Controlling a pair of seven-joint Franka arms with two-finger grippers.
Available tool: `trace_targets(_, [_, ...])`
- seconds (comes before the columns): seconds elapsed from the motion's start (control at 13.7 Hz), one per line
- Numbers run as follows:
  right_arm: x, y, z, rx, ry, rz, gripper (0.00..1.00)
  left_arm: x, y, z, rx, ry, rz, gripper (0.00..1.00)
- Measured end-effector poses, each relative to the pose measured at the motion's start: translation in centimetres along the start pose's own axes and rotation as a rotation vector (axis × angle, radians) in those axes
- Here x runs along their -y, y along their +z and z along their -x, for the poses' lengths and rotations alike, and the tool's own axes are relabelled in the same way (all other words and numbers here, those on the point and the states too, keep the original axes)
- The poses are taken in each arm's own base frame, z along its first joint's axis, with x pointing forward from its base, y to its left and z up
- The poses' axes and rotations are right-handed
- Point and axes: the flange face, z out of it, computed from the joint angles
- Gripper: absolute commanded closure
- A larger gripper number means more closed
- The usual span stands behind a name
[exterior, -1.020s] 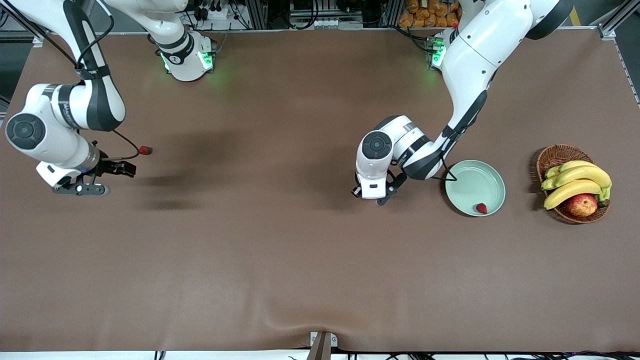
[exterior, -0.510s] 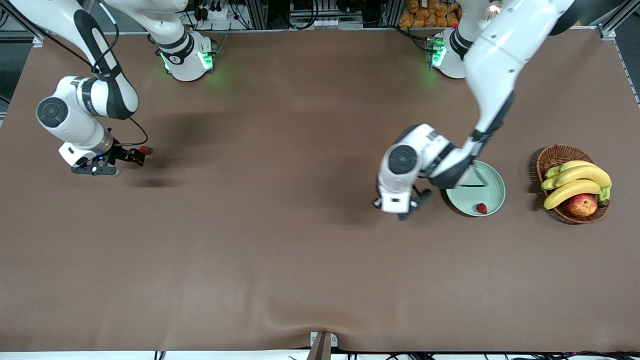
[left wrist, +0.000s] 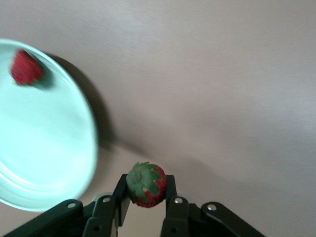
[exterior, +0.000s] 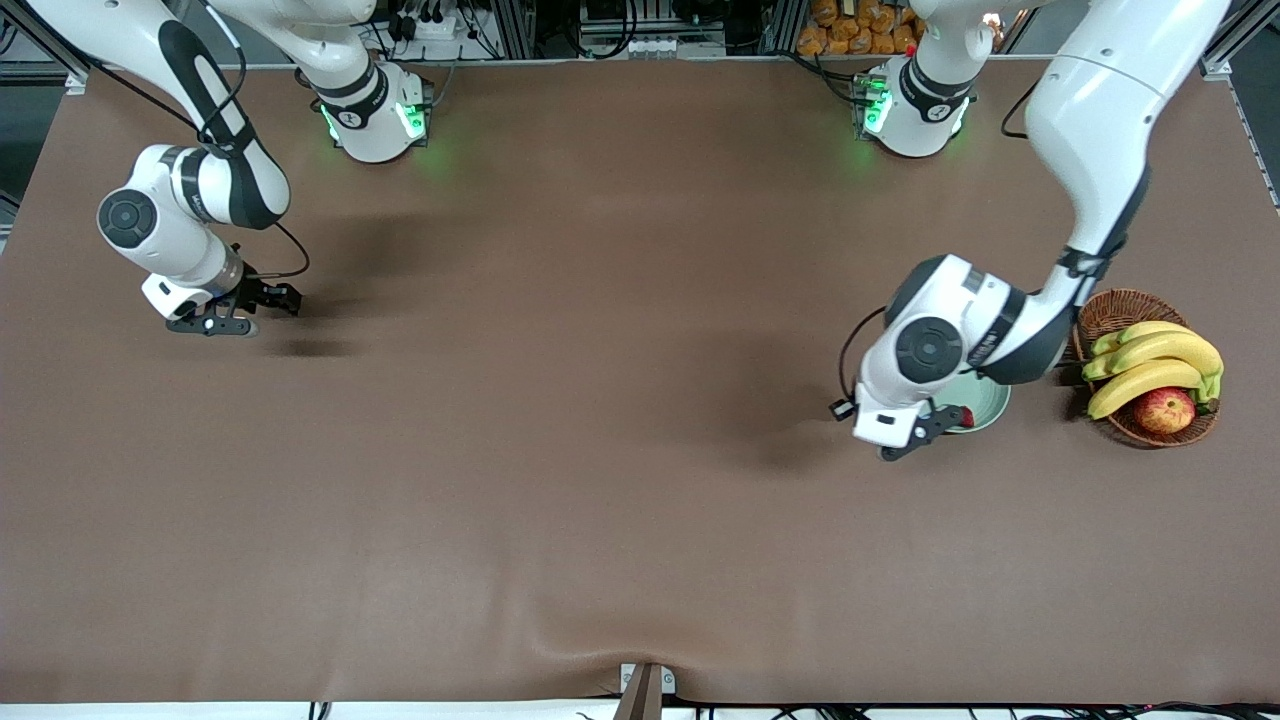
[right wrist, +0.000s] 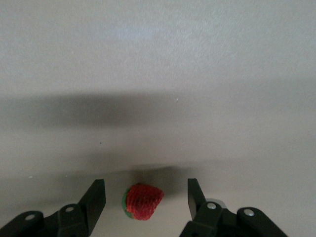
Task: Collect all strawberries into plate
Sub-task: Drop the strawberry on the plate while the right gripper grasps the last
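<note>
My left gripper (exterior: 918, 436) is shut on a strawberry (left wrist: 146, 183) and holds it above the table, just beside the rim of the mint-green plate (exterior: 990, 400) on the side toward the right arm's end. The left wrist hides most of the plate in the front view. The plate also shows in the left wrist view (left wrist: 44, 148), with a second strawberry (left wrist: 27, 67) lying in it. My right gripper (exterior: 275, 300) is open and low over the table near the right arm's end. A third strawberry (right wrist: 143, 201) lies on the table between its fingers (right wrist: 98, 197); the front view hides it.
A wicker basket (exterior: 1110, 310) with bananas (exterior: 1150, 365) and an apple (exterior: 1163, 410) stands beside the plate, toward the left arm's end. The brown table cover (exterior: 600, 450) has a wrinkle near the front camera's edge.
The left arm has carried its strawberry from the table's middle toward the plate and now covers most of it. The right gripper has moved up to the third strawberry and now straddles it.
</note>
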Motion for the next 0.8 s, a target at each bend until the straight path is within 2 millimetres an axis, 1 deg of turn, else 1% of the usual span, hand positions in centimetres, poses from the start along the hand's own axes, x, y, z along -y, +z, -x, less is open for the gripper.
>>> trace_targets(0.22, [0.1,0.7,0.8,0.019,0.005,-0.007,0.3,2.8,1.4,-1.4,0.035,0.064,-0.024,1.0])
trace_targets(0.29, [0.2,0.9,1.1,0.026,0.008,-0.01,0.34,3.7,1.8,-1.9,0.044,0.081,-0.027,1.0])
trace_targets(0.36, [0.2,1.1,1.4,0.032,0.011,-0.013,0.39,4.7,2.1,-2.5,0.052,0.1,-0.027,1.0])
trace_targets(0.44, [0.3,1.3,1.6,0.037,0.014,-0.015,0.4,5.9,2.4,-3.2,0.061,0.116,-0.025,1.0])
trace_targets(0.58, [0.3,1.5,1.8,0.043,0.014,-0.017,0.49,8.0,2.9,-4.5,0.074,0.137,-0.021,1.0])
trace_targets(0.66, [0.4,1.6,1.9,0.046,0.014,-0.017,0.52,8.5,3.0,-4.8,0.077,0.141,-0.02,0.97])
trace_targets(0.73, [0.4,1.8,2.0,0.05,0.016,-0.019,0.54,8.6,3.2,-4.8,0.08,0.147,-0.021,0.75])
trace_targets(0.8, [0.4,2.0,2.1,0.056,0.022,-0.022,0.55,8.5,3.4,-4.7,0.084,0.149,-0.022,0.43])
